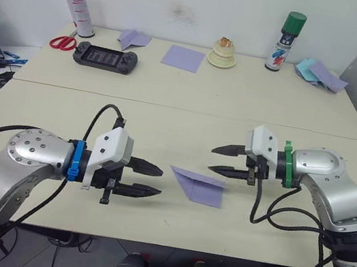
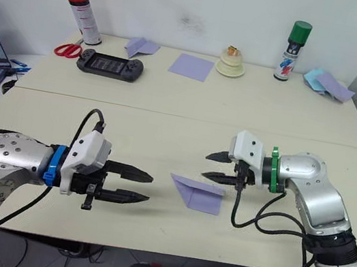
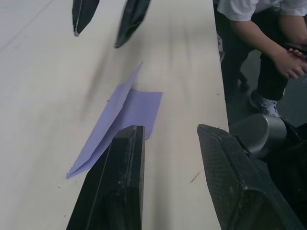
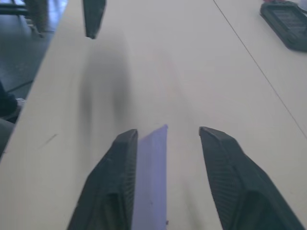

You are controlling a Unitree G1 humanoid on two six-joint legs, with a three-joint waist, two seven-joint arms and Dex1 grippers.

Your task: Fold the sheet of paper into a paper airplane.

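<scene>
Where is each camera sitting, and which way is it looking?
Left and right eye views: on the head, looking down over both arms at the sheet of paper between the left gripper and right gripper.
Left wrist view: along its open fingers toward the paper.
Right wrist view: likewise.
All share the paper.

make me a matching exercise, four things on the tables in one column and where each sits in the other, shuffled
Things:
1. sheet of paper
2. red-capped spray can
3. green-capped spray can
4. game controller

Places:
A. far table, robot's right, by the wall
B. near table, between the two end effectors
C. far table, beside the red scissors
D. far table, robot's left, by the wall

Pairs: 1-B, 2-D, 3-A, 4-C
</scene>
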